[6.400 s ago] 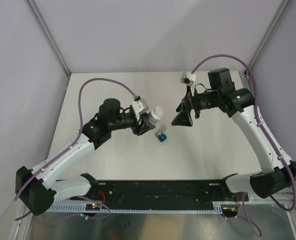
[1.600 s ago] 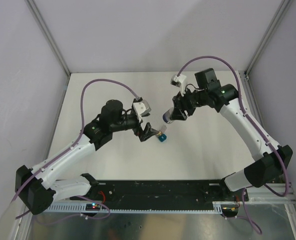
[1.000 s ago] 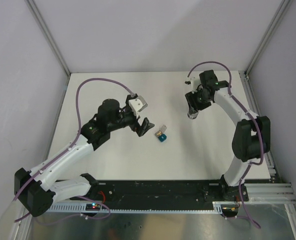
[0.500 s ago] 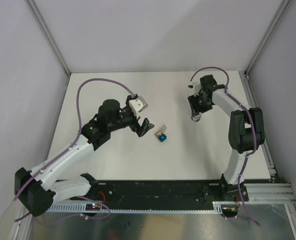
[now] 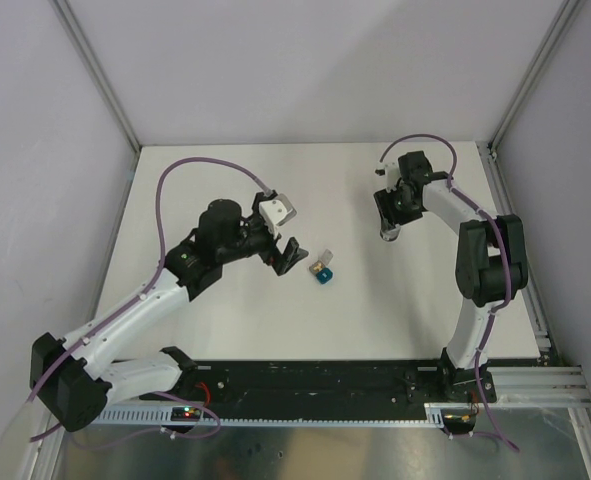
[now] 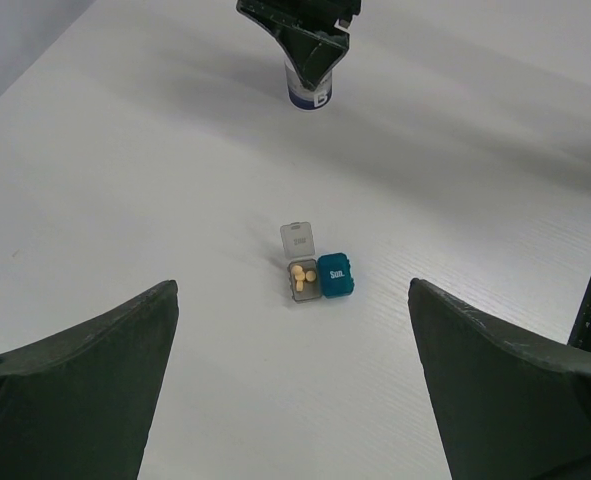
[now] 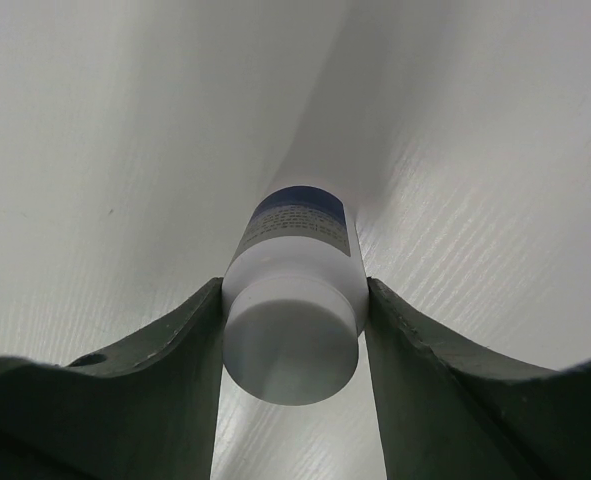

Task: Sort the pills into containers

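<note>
containers (image 5: 322,271) on table (image 5: 275,320), pills (image 6: 300,278) in one compartment, bottle (image 5: 389,233) well apart to their right

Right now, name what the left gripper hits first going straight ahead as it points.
Probably the right gripper or the bottle it holds, beyond the containers; depth is unclear, so it might touch bare table past them instead.

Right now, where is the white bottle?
The bottle stands right of centre in the top view, clamped in the right gripper, apart from the containers near the left gripper.

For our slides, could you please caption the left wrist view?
Open jaws frame the containers, grey compartment holding tan pills, teal shut; beyond, right gripper grips the bottle.
</note>
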Tool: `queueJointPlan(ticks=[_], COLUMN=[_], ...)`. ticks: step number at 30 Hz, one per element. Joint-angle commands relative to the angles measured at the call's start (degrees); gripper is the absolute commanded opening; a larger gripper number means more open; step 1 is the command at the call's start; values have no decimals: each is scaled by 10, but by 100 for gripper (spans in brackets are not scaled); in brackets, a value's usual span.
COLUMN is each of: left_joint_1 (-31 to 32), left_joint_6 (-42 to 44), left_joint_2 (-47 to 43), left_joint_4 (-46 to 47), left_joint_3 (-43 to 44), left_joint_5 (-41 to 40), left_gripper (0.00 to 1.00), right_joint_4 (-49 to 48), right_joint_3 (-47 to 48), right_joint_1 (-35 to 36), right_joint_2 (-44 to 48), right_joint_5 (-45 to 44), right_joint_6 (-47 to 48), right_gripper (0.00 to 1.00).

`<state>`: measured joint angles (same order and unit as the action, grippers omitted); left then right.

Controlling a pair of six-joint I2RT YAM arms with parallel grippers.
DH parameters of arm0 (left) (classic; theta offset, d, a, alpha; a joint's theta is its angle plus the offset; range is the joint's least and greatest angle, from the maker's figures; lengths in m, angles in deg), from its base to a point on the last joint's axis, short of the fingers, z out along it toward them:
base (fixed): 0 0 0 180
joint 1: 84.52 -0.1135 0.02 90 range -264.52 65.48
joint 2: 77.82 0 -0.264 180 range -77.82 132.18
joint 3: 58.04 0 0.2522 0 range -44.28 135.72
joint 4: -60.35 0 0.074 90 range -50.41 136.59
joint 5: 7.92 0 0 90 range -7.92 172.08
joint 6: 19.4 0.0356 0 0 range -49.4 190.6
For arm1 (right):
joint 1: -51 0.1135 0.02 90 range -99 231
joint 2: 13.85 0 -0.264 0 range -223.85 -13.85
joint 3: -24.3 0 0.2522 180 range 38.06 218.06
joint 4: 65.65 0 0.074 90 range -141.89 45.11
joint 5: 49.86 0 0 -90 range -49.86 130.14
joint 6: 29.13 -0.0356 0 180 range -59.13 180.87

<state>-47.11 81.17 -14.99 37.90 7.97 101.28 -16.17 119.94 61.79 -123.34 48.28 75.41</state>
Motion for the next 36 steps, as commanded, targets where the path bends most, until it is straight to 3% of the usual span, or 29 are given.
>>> queueJointPlan(ticks=[1, 12, 20, 28, 36], left_joint_1=[-3, -3, -4, -5, -14], left_joint_6=[9, 11, 11, 9, 11], left_joint_2=[1, 4, 6, -1, -19], left_joint_4=[12, 12, 12, 12, 14], left_joint_3=[-3, -12, -14, -18, -26], left_joint_5=[1, -4, -8, -24, -54], left_gripper=[100, 100, 100, 100, 100], right_joint_4=[-15, -19, -3, -7, -36], right_joint_3=[-16, -13, 2, -29, -77], right_joint_1=[-4, -6, 3, 55, 151], right_joint_2=[-1, 55, 116, 195, 257], right_joint_5=[-7, -2, 5, -8, -120], right_joint_6=[-8, -10, -5, 2, 20], right_gripper=[56, 82, 89, 93, 99])
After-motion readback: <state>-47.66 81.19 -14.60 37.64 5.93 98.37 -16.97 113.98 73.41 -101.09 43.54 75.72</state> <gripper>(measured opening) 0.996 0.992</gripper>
